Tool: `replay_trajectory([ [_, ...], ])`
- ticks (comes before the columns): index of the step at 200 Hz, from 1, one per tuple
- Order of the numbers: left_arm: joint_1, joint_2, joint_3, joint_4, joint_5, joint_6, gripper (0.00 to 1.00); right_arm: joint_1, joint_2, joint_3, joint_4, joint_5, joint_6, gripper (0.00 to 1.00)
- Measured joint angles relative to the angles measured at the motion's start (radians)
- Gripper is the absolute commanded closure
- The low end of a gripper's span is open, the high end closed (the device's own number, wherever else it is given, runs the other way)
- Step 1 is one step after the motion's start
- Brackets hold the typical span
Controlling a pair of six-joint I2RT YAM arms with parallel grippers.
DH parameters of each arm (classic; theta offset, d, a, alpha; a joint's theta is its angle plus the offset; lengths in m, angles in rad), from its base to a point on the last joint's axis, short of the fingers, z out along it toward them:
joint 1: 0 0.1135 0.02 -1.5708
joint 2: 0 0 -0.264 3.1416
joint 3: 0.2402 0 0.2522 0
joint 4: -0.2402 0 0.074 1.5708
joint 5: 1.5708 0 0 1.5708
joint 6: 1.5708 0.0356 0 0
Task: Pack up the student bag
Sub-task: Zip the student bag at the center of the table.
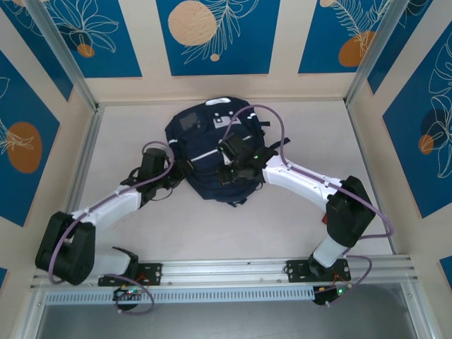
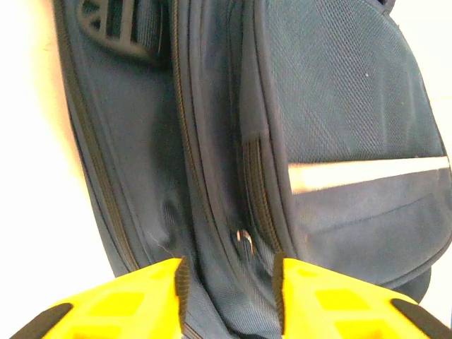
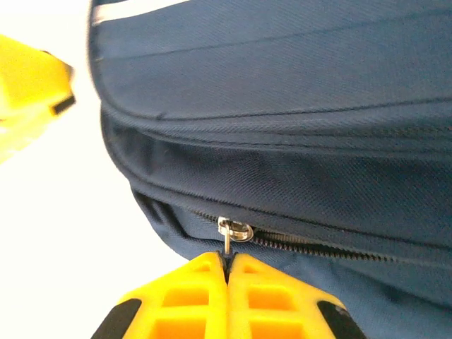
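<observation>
Navy fabric bag (image 1: pixel 205 138): laid flat at the middle of the pale table (image 1: pixel 296 226). Its grey patch (image 1: pixel 189 122) is turned toward the far wall, and a white stripe (image 1: pixel 208 154) is seen across its front.

Left gripper (image 2: pixel 229 282): placed at the bag's left edge in the top view. In the left wrist view its yellow fingers (image 2: pixel 134 300) are parted, with nothing clamped. The bag's zipped side seams are seen in the gap, and whether the fabric is touched cannot be told. A small metal tab (image 2: pixel 244 240) is seen on the seam just beyond the gap.

Right gripper (image 3: pixel 227 265): set over the bag's near right part in the top view. In the right wrist view its jaws are clenched together on the zip pull (image 3: pixel 227 246). The pull stands upright between the fingertips and is joined to a silver slider (image 3: pixel 235 229) on the zip (image 3: pixel 318 248), which is seen along the bag's lower side.
</observation>
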Motion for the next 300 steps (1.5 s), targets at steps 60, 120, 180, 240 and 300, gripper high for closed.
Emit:
replay_trajectory([
  [60, 0.01, -0.14, -0.054, -0.049, -0.022, -0.091, 0.45, 0.041, 0.136, 0.104, 0.103, -0.163, 0.007, 1.0],
  [120, 0.01, -0.114, -0.087, 0.022, -0.016, -0.218, 0.47, 0.047, 0.159, 0.126, 0.13, -0.202, 0.019, 1.0],
  [180, 0.01, -0.094, -0.087, 0.073, -0.015, -0.239, 0.52, 0.051, 0.162, 0.126, 0.132, -0.21, 0.02, 1.0],
  [240, 0.01, -0.045, -0.087, 0.102, -0.014, -0.237, 0.74, 0.058, 0.165, 0.126, 0.132, -0.209, 0.023, 1.0],
  [300, 0.01, -0.038, -0.084, 0.087, -0.032, -0.201, 0.97, 0.1, 0.16, 0.108, 0.071, -0.066, -0.019, 1.0],
])
